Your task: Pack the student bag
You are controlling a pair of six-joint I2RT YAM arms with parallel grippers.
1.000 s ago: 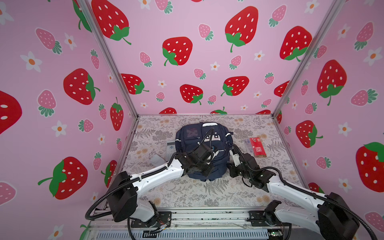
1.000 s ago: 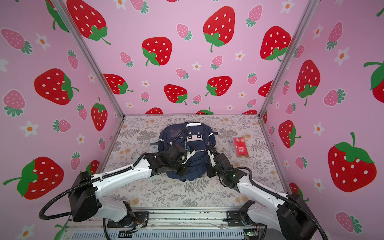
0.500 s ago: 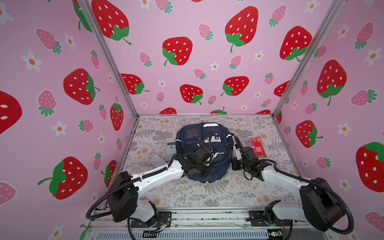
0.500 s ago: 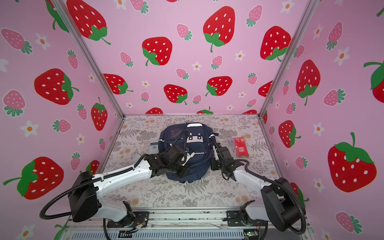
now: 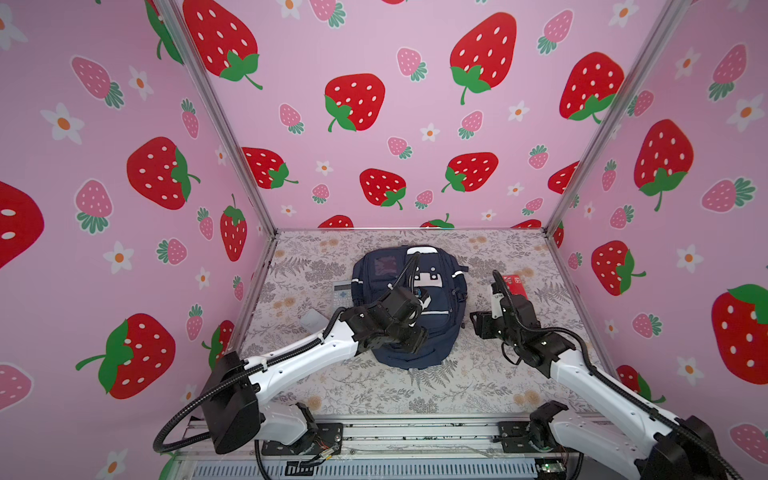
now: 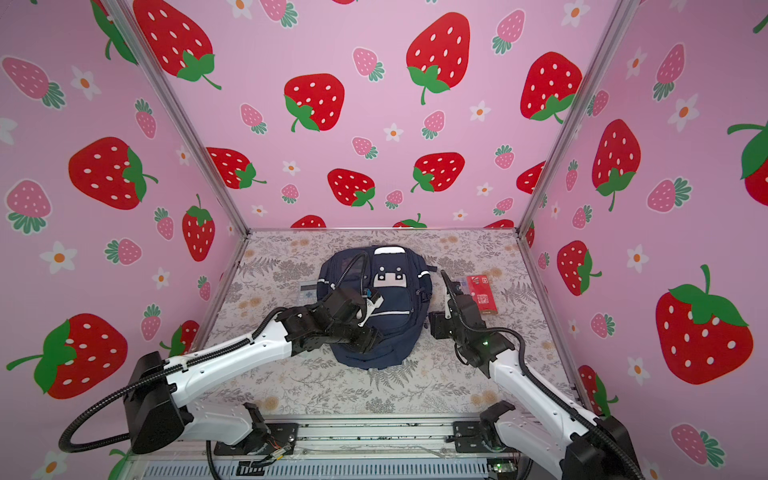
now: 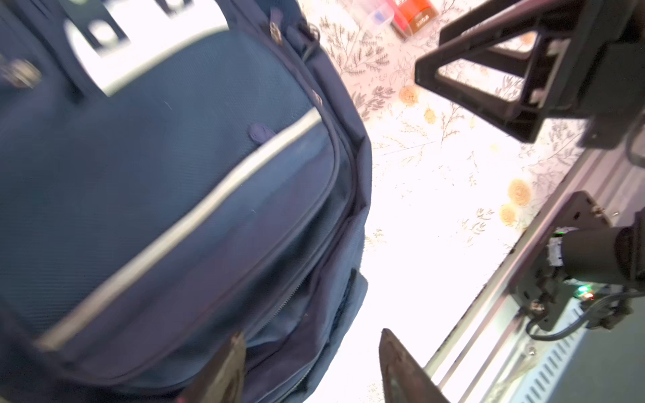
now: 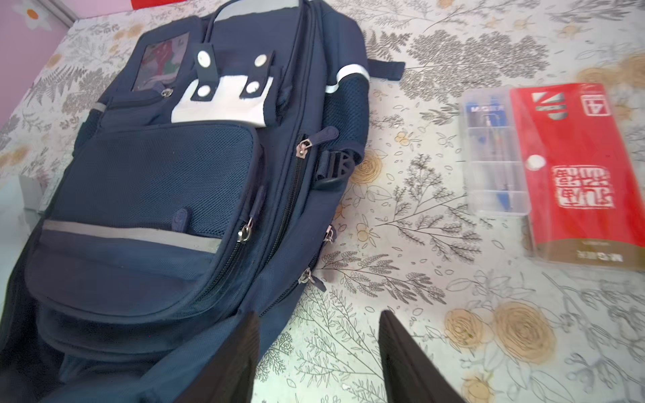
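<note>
- Student bag (image 5: 440,328): navy backpack lying front-up at the centre of the floral tabletop (image 5: 457,386), seen in both top views.
- Left gripper (image 7: 311,335): poised over the bag's lower front pocket; jaws spread, nothing between them.
- Right gripper (image 8: 318,314): at the bag's right edge, between the bag and the red packet (image 8: 579,167); jaws spread, empty.
- Clear plastic case (image 8: 495,153): lying against the red packet, apart from the bag.
- Calculator (image 5: 343,291): at the bag's left edge.
</note>
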